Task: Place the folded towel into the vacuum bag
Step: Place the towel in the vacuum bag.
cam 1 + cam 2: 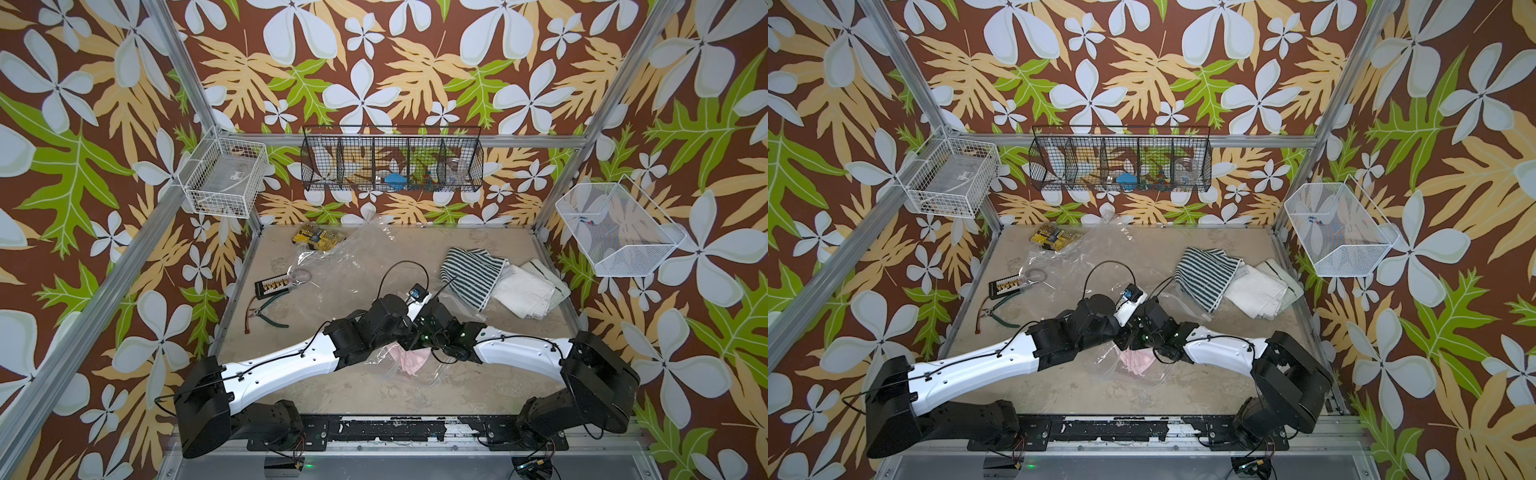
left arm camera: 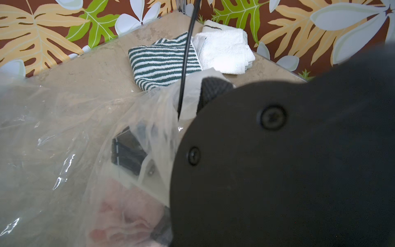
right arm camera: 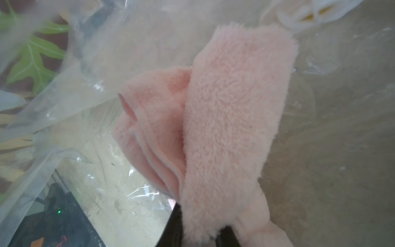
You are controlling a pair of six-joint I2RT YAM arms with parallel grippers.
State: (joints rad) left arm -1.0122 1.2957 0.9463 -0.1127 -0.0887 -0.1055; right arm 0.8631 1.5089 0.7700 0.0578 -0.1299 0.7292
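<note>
The vacuum bag [image 1: 353, 266] [image 1: 1084, 257] lies crinkled across the middle of the table. Its near end is raised around both wrists [image 2: 53, 139] [image 3: 70, 89]. My right gripper [image 3: 201, 231] is shut on the folded pink towel [image 3: 230, 107]. The towel shows through the film in both top views [image 1: 411, 358] [image 1: 1136, 359] and in the left wrist view [image 2: 128, 216]. My left arm [image 1: 282, 365] reaches in from the left. Its jaws are hidden behind the right arm's black wrist [image 2: 277, 171], so whether they pinch the film cannot be seen.
A green-striped towel [image 1: 469, 270] and white towels [image 1: 528, 291] lie at the right. Pliers [image 1: 270, 311], a black connector strip [image 1: 272, 286] and a yellow box [image 1: 318, 237] lie at the left and back. Wire baskets [image 1: 224, 178] [image 1: 392, 164] [image 1: 615, 232] hang on the walls.
</note>
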